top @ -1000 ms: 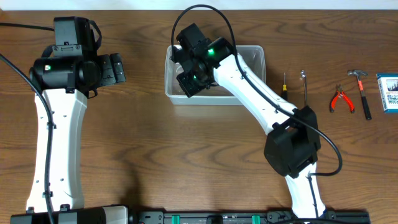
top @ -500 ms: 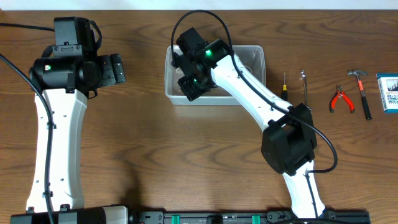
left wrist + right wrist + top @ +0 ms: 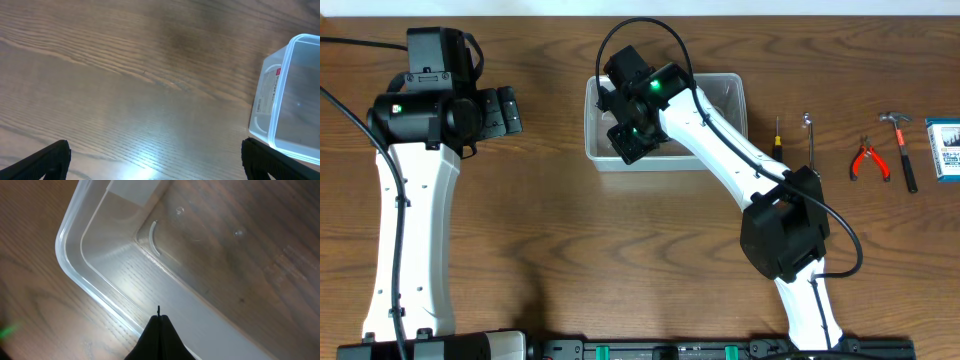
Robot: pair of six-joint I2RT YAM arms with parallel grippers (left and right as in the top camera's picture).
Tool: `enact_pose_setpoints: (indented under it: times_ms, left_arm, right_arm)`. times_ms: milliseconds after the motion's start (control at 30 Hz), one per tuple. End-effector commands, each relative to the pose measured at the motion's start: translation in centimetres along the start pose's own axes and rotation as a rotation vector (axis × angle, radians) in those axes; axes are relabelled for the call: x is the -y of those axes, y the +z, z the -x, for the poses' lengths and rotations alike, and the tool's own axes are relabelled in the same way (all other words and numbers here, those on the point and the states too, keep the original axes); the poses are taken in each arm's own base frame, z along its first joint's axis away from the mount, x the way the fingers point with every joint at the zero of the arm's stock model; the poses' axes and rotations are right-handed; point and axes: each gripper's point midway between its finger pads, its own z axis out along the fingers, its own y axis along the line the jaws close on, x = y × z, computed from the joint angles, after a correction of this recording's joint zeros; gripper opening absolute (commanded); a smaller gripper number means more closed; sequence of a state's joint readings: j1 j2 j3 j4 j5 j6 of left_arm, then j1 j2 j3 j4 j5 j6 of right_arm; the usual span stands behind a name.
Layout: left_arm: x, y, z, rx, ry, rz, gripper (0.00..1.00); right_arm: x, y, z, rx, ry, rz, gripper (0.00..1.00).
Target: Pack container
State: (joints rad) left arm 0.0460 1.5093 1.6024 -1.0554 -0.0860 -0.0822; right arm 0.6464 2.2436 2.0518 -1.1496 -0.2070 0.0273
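Observation:
The clear plastic container (image 3: 732,86) stands at the back middle of the table. It also shows in the left wrist view (image 3: 274,105) and the right wrist view (image 3: 75,267). My right gripper (image 3: 626,140) hangs over the container's left end, just above its near-left corner. Its fingers (image 3: 158,319) are pressed together, and a thin dark tip pokes out between them; what it belongs to is hidden. My left gripper (image 3: 506,110) is open and empty over bare table left of the container, with its fingers wide apart in the left wrist view (image 3: 160,160).
To the right of the container lie a small screwdriver (image 3: 778,134), a thin metal tool (image 3: 809,138), red pliers (image 3: 869,160), a hammer (image 3: 901,148) and a blue-and-white box (image 3: 945,150). The right arm (image 3: 740,150) stretches across the table's middle right.
My right gripper has shifted slightly down over the container's left end. The left arm has not moved.

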Motion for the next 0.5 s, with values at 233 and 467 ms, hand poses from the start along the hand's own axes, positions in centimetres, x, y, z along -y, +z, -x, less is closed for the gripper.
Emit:
enact_pose_setpoints:
  times_ms: [233,467]
  left_arm:
    - [-0.4,-0.9,0.6,0.026,-0.013,0.011,0.98]
    - [-0.4,-0.9,0.6,0.026,-0.013,0.011,0.98]
  right_arm:
    - [0.2,0.5,0.8,0.023,-0.016,-0.025,0.03]
    - [2.3,-0.6,2.1,0.073,0.035,-0.108,0.11]
